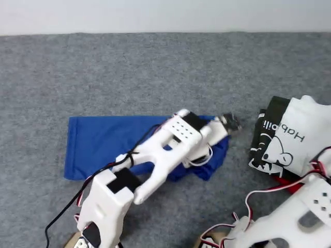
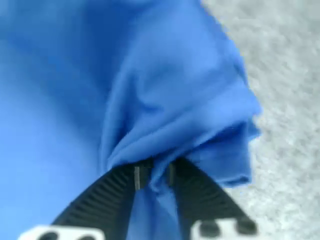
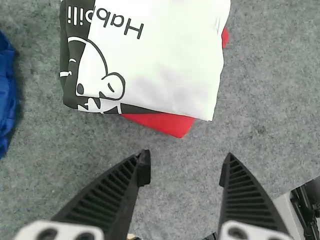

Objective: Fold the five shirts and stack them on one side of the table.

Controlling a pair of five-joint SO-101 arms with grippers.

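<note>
One outstretched arm (image 1: 160,155), left gripper (image 2: 152,175) seemingly pinching shirt (image 2: 165,95)

You have a grey felt covering (image 1: 155,67) spread across the whole high view, speckled and slightly fuzzy. Along its 12 o'clock edge you see a plain white wall (image 1: 165,15) as a pale band. At 7 o'clock a small tan patch (image 1: 69,241) meets the frame edge, and a second tan patch (image 1: 216,236) sits near 5 o'clock; you cannot tell what either is.

The white shirt (image 1: 305,150) hides most of the red shirt (image 3: 165,124) beneath.
</note>
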